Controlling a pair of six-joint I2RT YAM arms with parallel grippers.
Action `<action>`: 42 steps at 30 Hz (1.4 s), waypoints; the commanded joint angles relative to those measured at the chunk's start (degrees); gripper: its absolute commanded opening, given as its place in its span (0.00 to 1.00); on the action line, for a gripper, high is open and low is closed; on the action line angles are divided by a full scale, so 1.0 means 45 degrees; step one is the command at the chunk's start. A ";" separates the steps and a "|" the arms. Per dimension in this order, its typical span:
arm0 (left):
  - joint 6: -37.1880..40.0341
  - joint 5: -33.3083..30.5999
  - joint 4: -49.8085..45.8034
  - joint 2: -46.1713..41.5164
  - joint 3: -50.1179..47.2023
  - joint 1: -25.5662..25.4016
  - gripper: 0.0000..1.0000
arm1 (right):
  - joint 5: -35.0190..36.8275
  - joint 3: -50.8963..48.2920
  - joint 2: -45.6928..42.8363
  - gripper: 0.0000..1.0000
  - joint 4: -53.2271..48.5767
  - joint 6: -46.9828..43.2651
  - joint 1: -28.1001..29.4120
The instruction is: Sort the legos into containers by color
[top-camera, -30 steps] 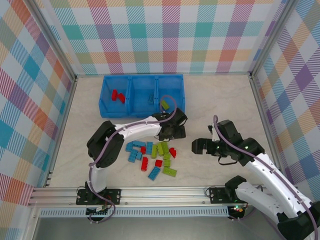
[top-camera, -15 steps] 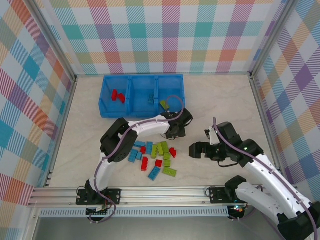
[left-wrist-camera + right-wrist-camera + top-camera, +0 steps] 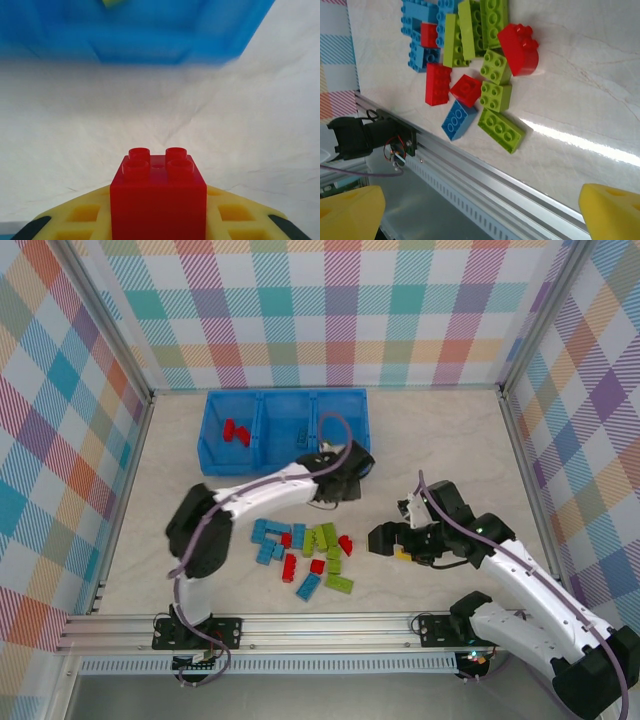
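Brick [image 3: 158,192] in left hand [image 3: 158,220], tray rim [image 3: 145,47] ahead

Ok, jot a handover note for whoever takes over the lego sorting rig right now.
Left gripper: shut on a red 2x2 brick, just short of the blue tray.
Right gripper: open, empty, at the right edge of the pile.
Done: red bricks in the left compartment, a blue brick in the middle, a lime green brick in the right.
Left: drop the held red brick in the left compartment, then sort the pile of red, blue and green bricks.
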 commanded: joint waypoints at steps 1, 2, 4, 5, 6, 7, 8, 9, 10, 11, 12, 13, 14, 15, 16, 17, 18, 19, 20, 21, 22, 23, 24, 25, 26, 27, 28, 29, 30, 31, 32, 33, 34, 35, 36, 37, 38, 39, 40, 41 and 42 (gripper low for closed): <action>0.1345 -0.1484 -0.0513 -0.2085 -0.0274 0.1465 0.24 | 0.0283 0.0191 -0.0090 1.00 0.0764 0.0567 0.0024; 0.1664 -0.1702 -0.0541 -0.2333 -0.0305 0.1996 0.24 | 0.0383 0.0191 -0.0110 1.00 0.0883 0.0623 0.0027; 0.2093 -0.1629 -0.0531 -0.2479 -0.0279 0.3156 0.24 | 0.0541 0.0207 -0.0099 1.00 0.1105 0.0697 0.0024; 0.2267 -0.1521 -0.0527 -0.2406 -0.0217 0.3769 0.24 | 0.0622 0.0278 -0.0072 1.00 0.1149 0.0698 0.0025; 0.2493 -0.1495 -0.0476 -0.2270 -0.0149 0.4325 0.24 | 0.0719 0.0368 0.0001 1.00 0.1170 0.0683 0.0024; 0.2653 -0.1547 -0.0414 -0.2091 -0.0110 0.4762 0.24 | 0.0858 0.0454 0.0053 1.00 0.1171 0.0650 0.0037; 0.2738 -0.1609 -0.0430 -0.1835 -0.0001 0.5251 0.24 | 0.1102 0.0563 0.0085 1.00 0.1215 0.0621 0.0033; 0.2799 -0.1597 -0.0365 -0.1562 0.0108 0.5699 0.24 | 0.1548 0.0659 0.0091 1.00 0.1301 0.0558 0.0031; 0.2829 -0.1578 -0.0340 -0.1318 0.0197 0.6066 0.24 | 0.1984 0.0721 0.0084 1.00 0.1463 0.0492 0.0042; 0.2791 -0.1599 -0.0324 -0.1102 0.0307 0.6422 0.24 | 0.2558 0.0725 0.0059 1.00 0.1727 0.0429 0.0044; 0.2764 -0.1619 -0.0249 -0.0846 0.0387 0.6789 0.25 | 0.3125 0.0715 0.0039 1.00 0.2072 0.0362 0.0029; 0.2751 -0.1551 -0.0119 -0.0667 0.0443 0.7053 0.25 | 0.3510 0.0693 0.0030 1.00 0.2416 0.0290 0.0024; 0.2789 -0.1417 -0.0010 -0.0437 0.0549 0.7323 0.27 | 0.3776 0.0672 0.0074 1.00 0.2848 0.0217 0.0024; 0.2851 -0.1294 -0.0045 -0.0195 0.0764 0.7545 0.27 | 0.3838 0.0732 0.0142 1.00 0.3228 0.0156 0.0026; 0.2919 -0.1201 -0.0096 0.0047 0.0961 0.7716 0.28 | 0.3787 0.0827 0.0221 1.00 0.3475 0.0113 0.0026; 0.3045 -0.1160 -0.0145 0.0301 0.1183 0.7874 0.28 | 0.3648 0.0938 0.0324 1.00 0.3734 0.0083 0.0032; 0.3054 -0.1123 -0.0335 0.0633 0.1467 0.8048 0.29 | 0.3533 0.1052 0.0462 1.00 0.3896 0.0072 0.0025; 0.3055 -0.1010 -0.0527 0.0883 0.1700 0.8205 0.29 | 0.3490 0.1154 0.0560 1.00 0.3939 0.0089 0.0024; 0.3047 -0.0911 -0.0668 0.1122 0.1891 0.8360 0.29 | 0.3421 0.1252 0.0645 1.00 0.3915 0.0093 0.0026; 0.2960 -0.0773 -0.0766 0.1302 0.2042 0.8499 0.30 | 0.3372 0.1321 0.0706 1.00 0.3835 0.0076 0.0035; 0.2937 -0.0561 -0.0765 0.1399 0.2103 0.8602 0.33 | 0.3370 0.1355 0.0710 1.00 0.3763 0.0091 0.0032; 0.2928 -0.0253 -0.0744 0.1463 0.2180 0.8687 0.38 | 0.3359 0.1356 0.0692 1.00 0.3684 0.0108 0.0026; 0.2914 -0.0117 -0.0792 0.1487 0.2276 0.8731 0.44 | 0.3369 0.1337 0.0648 1.00 0.3607 0.0131 0.0026; 0.2915 -0.0041 -0.0817 0.1468 0.2339 0.8734 0.47 | 0.3370 0.1319 0.0610 1.00 0.3547 0.0151 0.0029; 0.2928 0.0037 -0.0803 0.1331 0.2344 0.8733 0.50 | 0.3385 0.1328 0.0551 1.00 0.3496 0.0162 0.0029; 0.2881 0.0049 -0.0783 0.1149 0.2300 0.8733 0.53 | 0.3389 0.1333 0.0535 1.00 0.3447 0.0153 0.0026; 0.2875 0.0059 -0.0764 0.0947 0.2257 0.8724 0.56 | 0.3418 0.1348 0.0539 1.00 0.3382 0.0186 0.0026; 0.2871 0.0049 -0.0763 0.0647 0.2176 0.8734 0.58 | 0.3447 0.1380 0.0583 1.00 0.3332 0.0194 0.0024; 0.2878 0.0032 -0.0763 0.0231 0.2048 0.8731 0.59 | 0.3448 0.1450 0.0673 1.00 0.3267 0.0227 0.0029; 0.2896 0.0043 -0.0782 -0.0188 0.1887 0.8732 0.59 | 0.3405 0.1514 0.0780 1.00 0.3233 0.0202 0.0034; 0.2932 0.0104 -0.0785 -0.0794 0.1679 0.8734 0.60 | 0.3343 0.1628 0.0958 1.00 0.3223 0.0176 0.0044; 0.2989 0.0289 -0.0703 -0.1539 0.1346 0.8729 0.60 | 0.3279 0.1783 0.1211 1.00 0.3159 0.0144 0.0059; 0.3094 0.0549 -0.0598 -0.2244 0.1003 0.8705 0.60 | 0.3254 0.1958 0.1443 1.00 0.3124 0.0039 0.0119; 0.3357 0.0907 -0.0352 -0.3054 0.0507 0.8633 0.60 | 0.3298 0.2191 0.1804 0.99 0.3095 -0.0165 0.0303; 0.3790 0.1307 -0.0097 -0.4025 -0.0020 0.8485 0.59 | 0.3498 0.2483 0.2257 0.98 0.3035 -0.0444 0.0585; 0.4242 0.1603 0.0045 -0.4824 -0.0454 0.8298 0.60 | 0.3760 0.2819 0.2666 0.97 0.2946 -0.0716 0.0917; 0.4970 0.2031 0.0177 -0.5706 -0.0959 0.8026 0.59 | 0.4019 0.3222 0.3254 0.97 0.2841 -0.1150 0.1327; 0.5807 0.2544 0.0186 -0.6532 -0.1427 0.7700 0.59 | 0.4288 0.3720 0.3953 0.97 0.2678 -0.1515 0.1741; 0.6531 0.2869 0.0067 -0.7208 -0.1783 0.7366 0.59 | 0.4508 0.4189 0.4584 0.97 0.2484 -0.1777 0.2090; 0.7384 0.3149 -0.0158 -0.7952 -0.2159 0.6965 0.59 | 0.4730 0.4782 0.5379 0.96 0.2259 -0.2045 0.2484; 0.8313 0.3281 -0.0493 -0.8694 -0.2578 0.6532 0.59 | 0.4910 0.5383 0.6162 0.96 0.2073 -0.2338 0.2893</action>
